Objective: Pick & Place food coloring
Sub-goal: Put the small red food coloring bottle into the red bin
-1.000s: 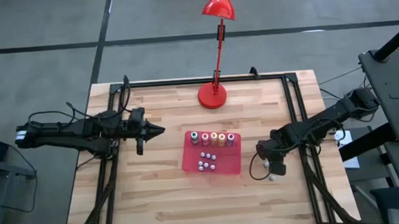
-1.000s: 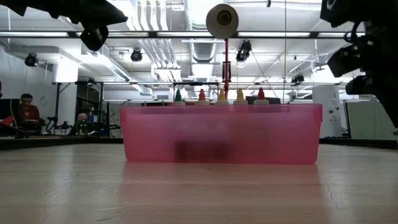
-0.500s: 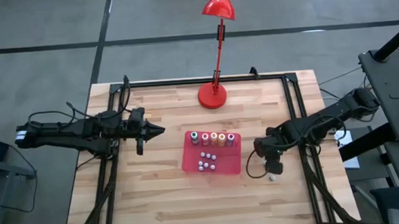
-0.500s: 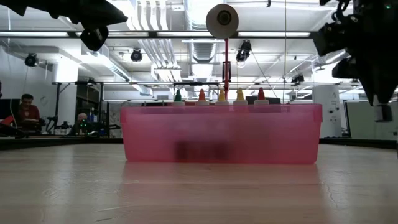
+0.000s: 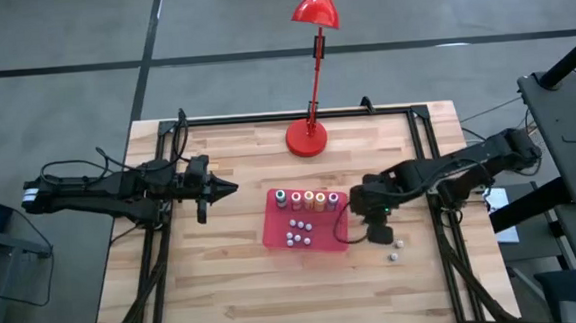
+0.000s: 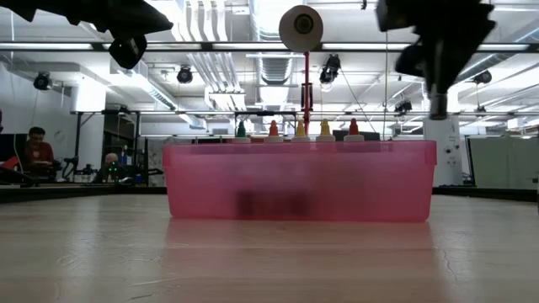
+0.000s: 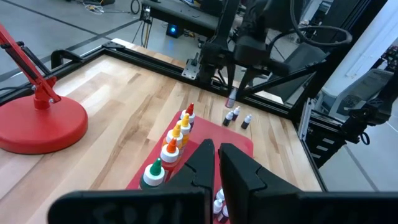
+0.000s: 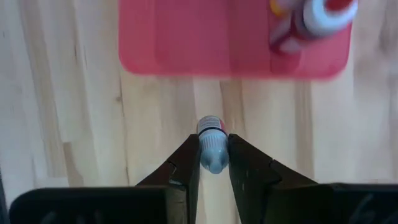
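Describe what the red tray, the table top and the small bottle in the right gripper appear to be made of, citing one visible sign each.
Red tray: likely translucent plastic; dark shapes show through its wall.
Table top: pale wood, with visible plank seams.
Small bottle in the right gripper: probably smooth plastic, though this stays uncertain.

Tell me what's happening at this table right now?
The right gripper holds a small bottle above the wood just outside the red tray. Five food coloring bottles stand in a row inside the tray, with small pale bottles near them. Three more sit on the table. The left gripper waits shut, left of the tray.
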{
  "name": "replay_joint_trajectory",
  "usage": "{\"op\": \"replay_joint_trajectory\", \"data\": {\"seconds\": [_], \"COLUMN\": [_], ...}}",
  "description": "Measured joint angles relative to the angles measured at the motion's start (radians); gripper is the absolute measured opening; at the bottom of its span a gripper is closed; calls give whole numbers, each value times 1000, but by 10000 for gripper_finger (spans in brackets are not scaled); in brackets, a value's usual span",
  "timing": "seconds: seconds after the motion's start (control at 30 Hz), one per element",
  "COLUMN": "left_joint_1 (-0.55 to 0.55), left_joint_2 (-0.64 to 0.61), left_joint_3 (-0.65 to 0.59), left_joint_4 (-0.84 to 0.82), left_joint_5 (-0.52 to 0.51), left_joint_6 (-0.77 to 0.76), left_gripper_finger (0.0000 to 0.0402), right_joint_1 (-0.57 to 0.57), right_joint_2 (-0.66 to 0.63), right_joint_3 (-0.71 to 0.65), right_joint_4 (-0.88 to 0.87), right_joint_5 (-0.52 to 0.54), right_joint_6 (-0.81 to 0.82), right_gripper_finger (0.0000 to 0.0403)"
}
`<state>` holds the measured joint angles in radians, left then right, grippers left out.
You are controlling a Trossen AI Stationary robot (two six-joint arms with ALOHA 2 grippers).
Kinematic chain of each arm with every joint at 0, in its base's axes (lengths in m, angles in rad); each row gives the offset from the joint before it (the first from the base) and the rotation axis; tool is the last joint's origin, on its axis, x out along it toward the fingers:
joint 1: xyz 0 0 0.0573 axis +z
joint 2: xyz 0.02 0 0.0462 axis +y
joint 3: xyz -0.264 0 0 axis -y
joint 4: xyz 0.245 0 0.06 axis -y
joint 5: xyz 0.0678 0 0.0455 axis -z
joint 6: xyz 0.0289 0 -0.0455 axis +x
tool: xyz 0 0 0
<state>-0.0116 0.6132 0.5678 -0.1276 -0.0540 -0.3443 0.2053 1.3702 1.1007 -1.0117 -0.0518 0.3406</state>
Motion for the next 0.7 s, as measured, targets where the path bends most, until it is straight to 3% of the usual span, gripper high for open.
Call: {"op": "replay_joint_trajectory", "data": {"seconds": [0.7], "left_joint_1": [0], "left_joint_2": [0], "left_joint_3": [0], "left_joint_4": [2], "left_joint_5": [0], "left_joint_6": [0], "left_gripper_finger": [0], "right_joint_1": [-75], "right_joint_2": [399], "right_joint_3": [351], "right_joint_4": [-3], "right_joint_5": [-9], "right_joint_6": [-563], "right_gripper_finger": [63]}}
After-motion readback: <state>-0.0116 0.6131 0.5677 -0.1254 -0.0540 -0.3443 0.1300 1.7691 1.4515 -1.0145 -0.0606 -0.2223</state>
